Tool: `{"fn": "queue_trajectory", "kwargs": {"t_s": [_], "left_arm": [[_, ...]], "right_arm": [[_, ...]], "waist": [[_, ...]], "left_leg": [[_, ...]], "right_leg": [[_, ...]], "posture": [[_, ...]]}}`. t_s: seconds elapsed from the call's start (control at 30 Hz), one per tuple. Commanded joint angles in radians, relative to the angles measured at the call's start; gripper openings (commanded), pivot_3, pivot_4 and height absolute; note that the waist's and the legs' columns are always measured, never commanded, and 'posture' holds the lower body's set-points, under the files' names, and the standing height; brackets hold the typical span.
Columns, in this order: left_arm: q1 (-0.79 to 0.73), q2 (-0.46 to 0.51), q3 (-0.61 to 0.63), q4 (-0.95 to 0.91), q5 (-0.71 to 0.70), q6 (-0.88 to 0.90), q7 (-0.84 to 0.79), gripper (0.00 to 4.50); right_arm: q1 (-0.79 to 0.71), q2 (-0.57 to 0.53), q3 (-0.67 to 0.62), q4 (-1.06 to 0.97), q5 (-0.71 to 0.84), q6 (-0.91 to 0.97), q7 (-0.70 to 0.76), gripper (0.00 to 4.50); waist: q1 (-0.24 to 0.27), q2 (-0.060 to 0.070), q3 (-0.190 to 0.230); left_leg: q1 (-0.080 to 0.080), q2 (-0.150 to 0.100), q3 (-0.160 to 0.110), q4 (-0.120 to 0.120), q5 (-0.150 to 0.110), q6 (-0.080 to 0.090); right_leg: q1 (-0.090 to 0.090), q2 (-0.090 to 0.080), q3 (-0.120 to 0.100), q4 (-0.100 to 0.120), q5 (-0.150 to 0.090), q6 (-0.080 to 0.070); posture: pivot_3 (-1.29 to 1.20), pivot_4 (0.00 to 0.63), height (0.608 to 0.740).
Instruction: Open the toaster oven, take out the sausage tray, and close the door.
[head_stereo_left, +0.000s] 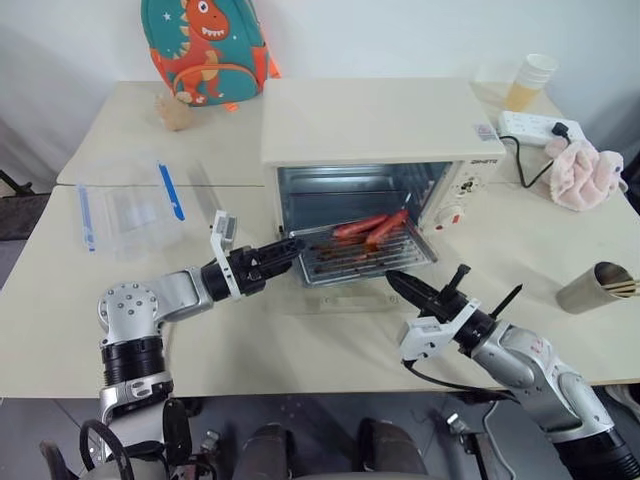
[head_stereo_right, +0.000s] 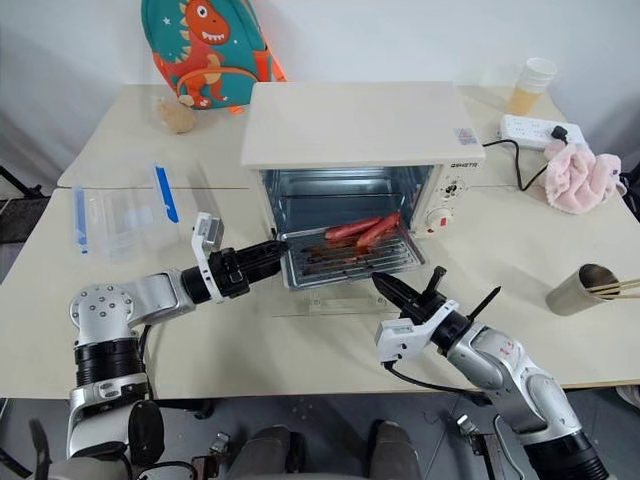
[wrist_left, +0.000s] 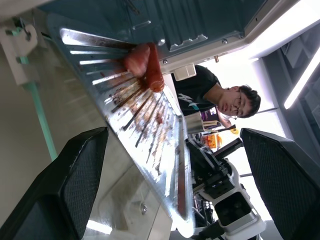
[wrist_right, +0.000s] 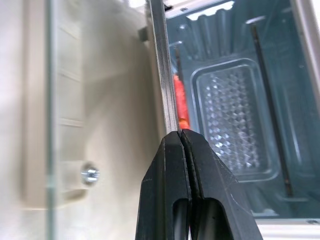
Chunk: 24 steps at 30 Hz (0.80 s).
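Closest to the head camera, the right tool (head_stereo_left: 402, 281) has its 2 black fingers pressed together on the front edge of the sausage tray (head_stereo_left: 362, 250); the wrist view shows that thin metal rim pinched at the fingertips, a grip that seems meant to steady or draw the rack. Left tool (head_stereo_left: 283, 252) stands wide apart, empty, its fingers at the tray's left edge near the back corner, apparently lined up to clamp that side so the load is shared. Between them the tray sits partly drawn out of the toaster oven (head_stereo_left: 372, 150), with 2 red sausages (head_stereo_left: 372, 226) near its back. Its door (head_stereo_left: 340, 296) lies folded down flat onto the bench (head_stereo_left: 300, 360) under the tray, which is why the rack can slide out freely.
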Motion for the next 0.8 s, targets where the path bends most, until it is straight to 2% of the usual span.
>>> {"fn": "queue_trajectory", "kwargs": {"t_s": [0.03, 0.17, 0.23, 0.3, 0.37, 0.47, 0.53, 0.63, 0.8], "left_arm": [[0.091, 0.064, -0.068, -0.127, 0.047, -0.079, -0.161, 4.48], [0.173, 0.137, -0.056, -0.219, 0.097, -0.247, -0.314, 4.48], [0.236, 0.212, -0.108, -0.274, 0.193, -0.366, -0.44, 4.5], [0.357, 0.302, -0.139, -0.341, 0.326, -0.561, -0.602, 4.5], [0.425, 0.334, -0.144, -0.355, 0.39, -0.686, -0.679, 4.5], [0.462, 0.339, -0.149, -0.346, 0.448, -0.796, -0.722, 4.5], [0.501, 0.338, -0.148, -0.324, 0.539, -0.918, -0.723, 4.5], [0.546, 0.329, -0.119, -0.294, 0.658, -1.094, -0.695, 4.5], [0.608, 0.344, -0.087, -0.265, 0.741, -1.227, -0.687, 4.5]], "right_arm": [[0.025, -0.004, -0.023, -0.013, 0.086, 0.001, 0.029, 0.0], [0.054, 0.013, -0.02, -0.035, 0.263, 0.022, 0.109, 0.0], [0.057, 0.008, -0.011, -0.042, 0.316, 0.012, 0.145, 0.44], [0.056, -0.009, 0.007, -0.049, 0.435, 0.004, 0.226, 1.01], [0.056, -0.026, 0.009, -0.052, 0.519, -0.001, 0.291, 1.68], [0.057, -0.043, -0.004, -0.048, 0.583, -0.002, 0.347, 2.71], [0.072, -0.076, -0.018, -0.047, 0.681, -0.005, 0.421, 3.4], [0.148, -0.122, -0.101, -0.075, 0.916, 0.122, 0.516, 4.44], [0.224, -0.161, -0.261, -0.058, 1.132, 0.276, 0.604, 4.48]], "waist": [[-0.004, 0.0, 0.0], [-0.019, 0.0, 0.0], [-0.025, 0.0, 0.0], [-0.033, 0.0, 0.0], [-0.036, 0.001, 0.0], [-0.026, 0.001, 0.0], [-0.023, 0.001, 0.0], [-0.021, 0.001, 0.0], [-0.023, 0.001, 0.0]], "left_leg": [[0.0, 0.0, 0.0, 0.0, 0.0, 0.0], [0.0, 0.001, 0.0, -0.002, 0.0, -0.001], [0.0, 0.001, 0.0, -0.001, 0.001, -0.001], [0.0, 0.001, 0.001, -0.001, 0.001, -0.001], [0.001, 0.001, 0.001, -0.005, 0.001, -0.001], [0.0, 0.001, 0.002, -0.004, 0.001, -0.001], [-0.001, 0.001, 0.001, -0.002, 0.0, 0.0], [-0.001, 0.001, 0.0, -0.002, 0.0, 0.001], [0.0, 0.002, 0.0, -0.002, -0.002, 0.004]], "right_leg": [[0.0, 0.0, 0.0, 0.0, 0.0, 0.0], [-0.001, 0.001, 0.0, 0.0, 0.0, 0.0], [-0.001, 0.001, 0.0, 0.0, 0.0, -0.001], [-0.001, 0.001, 0.001, -0.001, -0.001, -0.001], [-0.002, 0.001, 0.003, -0.003, -0.001, -0.002], [-0.003, 0.001, 0.002, -0.003, -0.001, -0.002], [-0.003, 0.001, 0.002, -0.003, -0.001, -0.002], [-0.003, 0.0, 0.002, -0.004, -0.001, -0.002], [-0.003, -0.001, 0.003, -0.004, -0.001, -0.002]], "posture": [[0.0, 0.15, 0.74], [0.0, 0.15, 0.74], [0.0, 0.15, 0.74], [0.0, 0.15, 0.74], [0.0, 0.15, 0.74], [0.0, 0.15, 0.74], [0.0, 0.15, 0.74], [0.0, 0.15, 0.74], [0.0, 0.15, 0.74]]}}
